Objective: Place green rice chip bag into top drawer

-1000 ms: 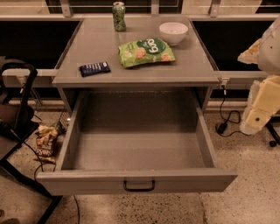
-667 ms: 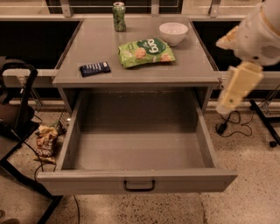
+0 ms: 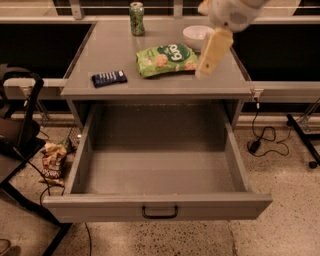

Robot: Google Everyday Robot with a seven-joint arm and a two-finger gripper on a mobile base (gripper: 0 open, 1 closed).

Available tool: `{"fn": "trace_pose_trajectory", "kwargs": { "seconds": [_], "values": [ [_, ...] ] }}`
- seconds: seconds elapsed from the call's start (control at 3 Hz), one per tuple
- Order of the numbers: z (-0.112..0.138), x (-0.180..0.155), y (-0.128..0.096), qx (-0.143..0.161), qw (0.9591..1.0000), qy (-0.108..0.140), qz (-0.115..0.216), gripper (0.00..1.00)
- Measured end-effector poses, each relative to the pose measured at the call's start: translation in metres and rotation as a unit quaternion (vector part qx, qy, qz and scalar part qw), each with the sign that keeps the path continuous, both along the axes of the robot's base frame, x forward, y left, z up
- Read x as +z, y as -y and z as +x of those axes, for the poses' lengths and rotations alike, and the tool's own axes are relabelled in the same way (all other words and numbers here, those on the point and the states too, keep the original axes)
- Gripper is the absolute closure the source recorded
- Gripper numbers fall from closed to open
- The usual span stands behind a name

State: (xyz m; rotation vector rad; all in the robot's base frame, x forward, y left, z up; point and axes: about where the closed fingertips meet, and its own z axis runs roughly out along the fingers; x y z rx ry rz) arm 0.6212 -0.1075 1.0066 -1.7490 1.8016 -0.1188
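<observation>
Since the earlier frame my gripper (image 3: 210, 55) has swung in from the right and now hangs over the tabletop's (image 3: 110, 50) right side; whether it is open I cannot tell. Green rice chip bag (image 3: 167, 59) lies flat just left of it. White bowl (image 3: 194, 35) sits beyond the bag, green can (image 3: 136, 12) at the far edge, blue packet (image 3: 109, 77) to the left. Top drawer (image 3: 160, 207) stands open below, nearer.

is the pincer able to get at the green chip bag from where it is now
Probably yes: the pincer hangs by the green chip bag, at its right edge above the cabinet top, nothing between them; the bowl sits behind.
</observation>
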Motion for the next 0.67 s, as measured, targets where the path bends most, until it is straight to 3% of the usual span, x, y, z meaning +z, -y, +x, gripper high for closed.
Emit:
{"fn": "trace_pose_trajectory", "kwargs": {
  "seconds": [0.33,0.67],
  "values": [
    [0.062,0.021,-0.045,0.011,0.9994,0.031,0.003,0.0],
    [0.067,0.045,-0.06,0.021,0.9982,0.053,0.018,0.0]
  ]
}}
